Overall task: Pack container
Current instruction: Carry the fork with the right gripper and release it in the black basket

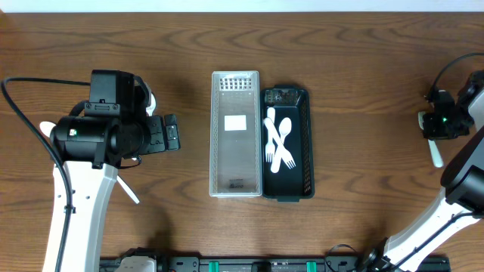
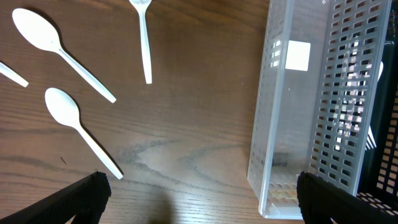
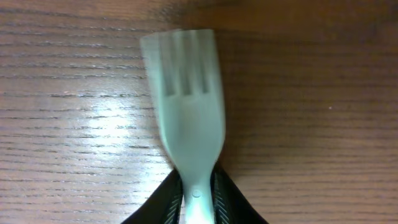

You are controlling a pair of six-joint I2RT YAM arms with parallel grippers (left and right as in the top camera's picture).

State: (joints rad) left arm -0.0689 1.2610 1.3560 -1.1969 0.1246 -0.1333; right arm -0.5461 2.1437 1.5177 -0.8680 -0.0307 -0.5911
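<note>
Two containers sit side by side, touching, between the two arms. The clear bin (image 1: 235, 134) shows only a white label (image 1: 235, 122) and the wood beneath. The dark basket (image 1: 306, 143) beside it holds white cutlery (image 1: 278, 140), about three overlapping pieces; I can't make out the exact count.

The left pincer (image 2: 205, 199) is spread wide with nothing in it, and the clear bin's near corner is just inside one finger. On the tabletop (image 2: 186, 124) ahead of it, toward the other finger, lie a first spoon (image 2: 43, 34), a second spoon (image 2: 68, 115), a third handle (image 2: 145, 50) with its head cut off by the frame edge, and a fourth tip (image 2: 12, 73).

Well away from both containers, the right pincer (image 3: 198, 193) is closing on one fork (image 3: 186, 106) by its neck, tines pointing ahead over bare wood.
</note>
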